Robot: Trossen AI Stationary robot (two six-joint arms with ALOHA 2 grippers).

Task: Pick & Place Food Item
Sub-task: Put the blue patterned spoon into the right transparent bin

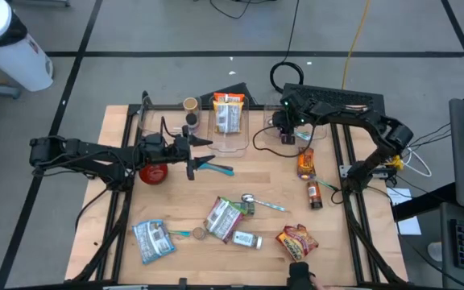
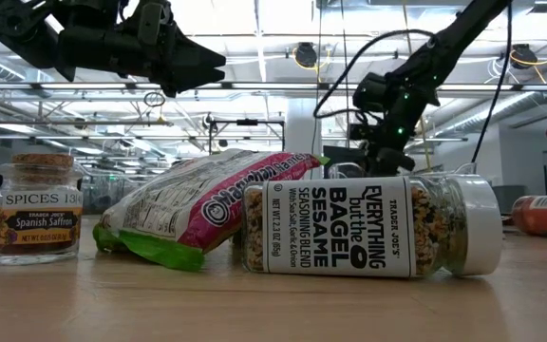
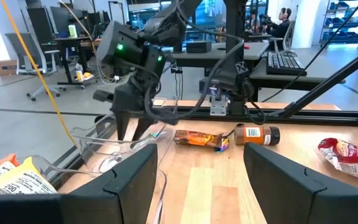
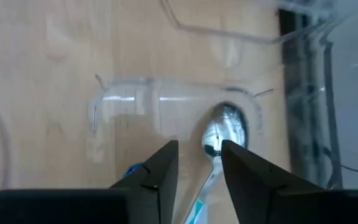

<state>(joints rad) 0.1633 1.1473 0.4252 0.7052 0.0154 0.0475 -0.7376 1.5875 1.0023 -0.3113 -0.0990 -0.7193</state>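
Observation:
My right gripper (image 4: 199, 163) is open and slants down over a clear plastic container (image 4: 166, 106) at the table's far side (image 1: 283, 129). A metal spoon (image 4: 224, 132) lies with its bowl in that container, and its handle runs back between the two fingers. An orange food packet (image 1: 229, 113) sits in a clear bin beside it. My left gripper (image 1: 196, 157) hangs level and open over the table's middle left, with nothing between its fingers (image 3: 201, 180). My right gripper has its fingers on either side of the spoon's handle (image 4: 209, 177). There is a gap on each side, and I cannot tell whether either finger touches the handle. The spoon's bowl rests in the clear container.
On the near half lie a pink-and-green packet (image 2: 207, 204), a bagel seasoning jar (image 2: 368, 228), a saffron jar (image 2: 34, 209), a blue packet (image 1: 153, 240) and a red packet (image 1: 296, 240). A spice jar and a candy-bar wrapper lie at the right. A second spoon (image 1: 264, 203) and a teal-handled tool (image 1: 216, 167) are mid-table.

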